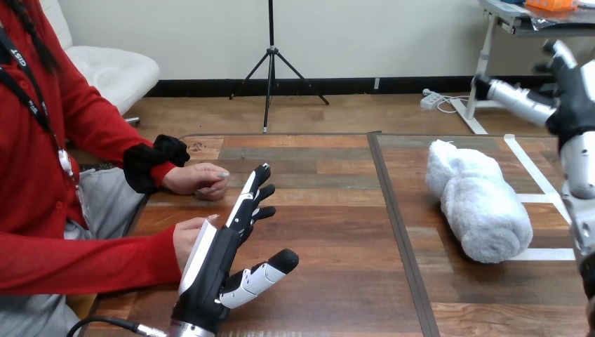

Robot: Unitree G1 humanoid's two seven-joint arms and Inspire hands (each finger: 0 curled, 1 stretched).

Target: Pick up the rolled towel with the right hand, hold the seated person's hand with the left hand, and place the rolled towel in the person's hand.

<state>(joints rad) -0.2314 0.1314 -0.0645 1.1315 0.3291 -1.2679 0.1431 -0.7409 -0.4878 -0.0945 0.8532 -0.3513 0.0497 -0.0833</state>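
A white rolled towel (480, 203) lies on the right half of the wooden table (337, 210), untouched. My right hand (572, 91) is raised at the right edge, above and to the right of the towel, with its fingers spread and nothing in them. My left hand (221, 260) stands on edge at the lower left, fingers straight and pointing away, thumb out to the right. The person's hand (188, 237) at the near left lies right behind its white back, partly hidden; I cannot tell whether they touch. The person's other hand (201, 179) rests curled on the table farther back.
White tape lines (540, 179) mark the table's right part beside and under the towel. A dark seam (393, 217) runs down the table between my left hand and the towel. The person sits close against the left edge.
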